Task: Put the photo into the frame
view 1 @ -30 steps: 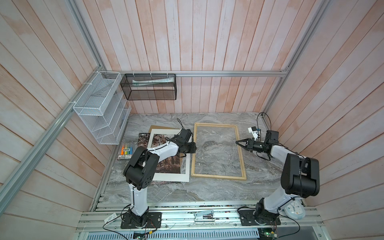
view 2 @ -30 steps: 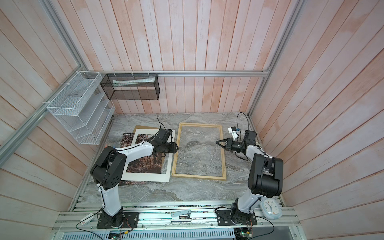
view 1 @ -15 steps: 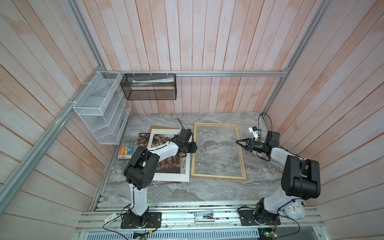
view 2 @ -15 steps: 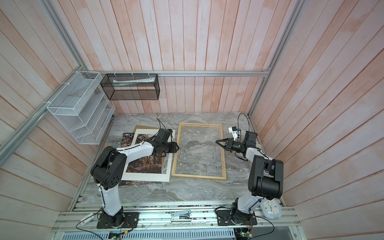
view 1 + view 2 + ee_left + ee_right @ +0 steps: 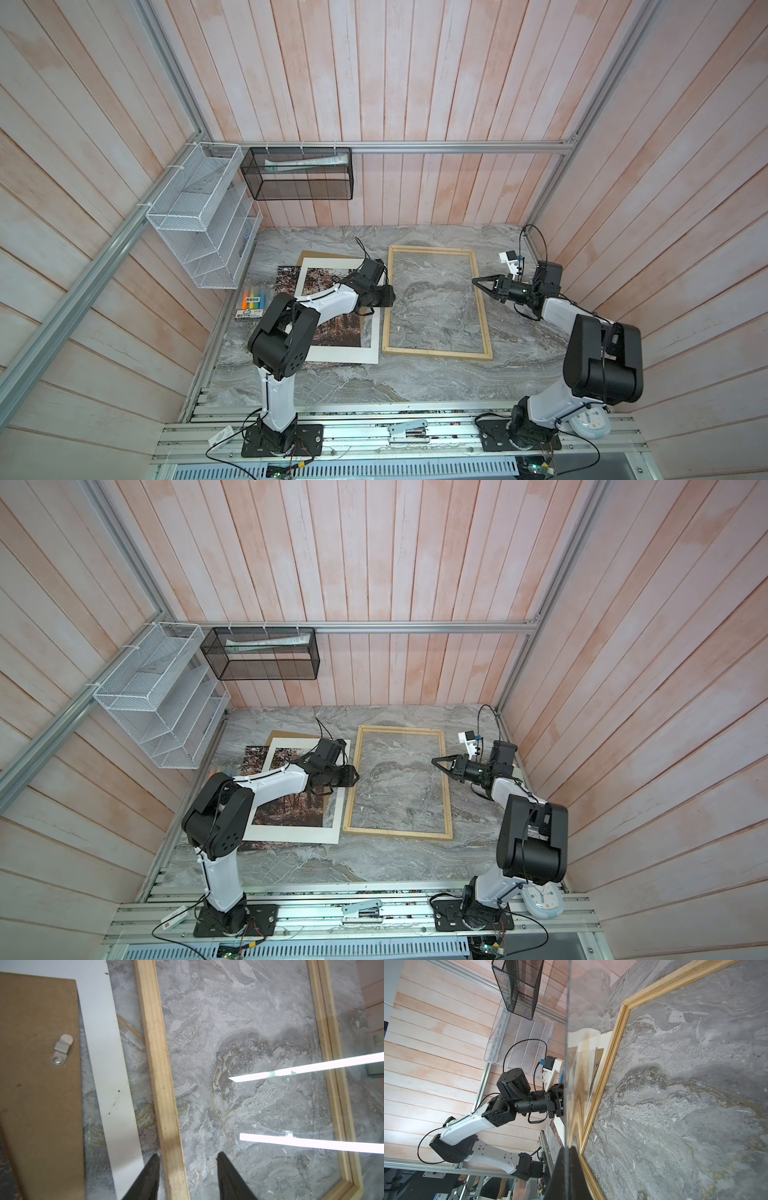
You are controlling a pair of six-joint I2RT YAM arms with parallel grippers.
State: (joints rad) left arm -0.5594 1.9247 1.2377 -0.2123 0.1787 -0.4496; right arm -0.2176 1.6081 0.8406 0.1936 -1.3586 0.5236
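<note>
The photo (image 5: 286, 279), an autumn forest print, lies on the left of the marble table under a white mat (image 5: 340, 355) and my left arm. The pale wood frame (image 5: 436, 354) lies flat in the middle. My left gripper (image 5: 188, 1176) is open, and its fingers straddle the frame's left rail (image 5: 160, 1064); in both top views the left gripper (image 5: 357, 776) sits at that rail. My right gripper (image 5: 568, 1148) is shut on the edge of a clear pane (image 5: 575, 1022) that reaches over the frame's opening. In a top view the right gripper (image 5: 473, 281) is at the frame's right rail.
A brown backing board (image 5: 37, 1084) with a metal tab lies under the mat's far end. A marker pack (image 5: 251, 302) sits by the left wall under a white wire rack (image 5: 199, 216). A black mesh basket (image 5: 297, 172) hangs on the back wall.
</note>
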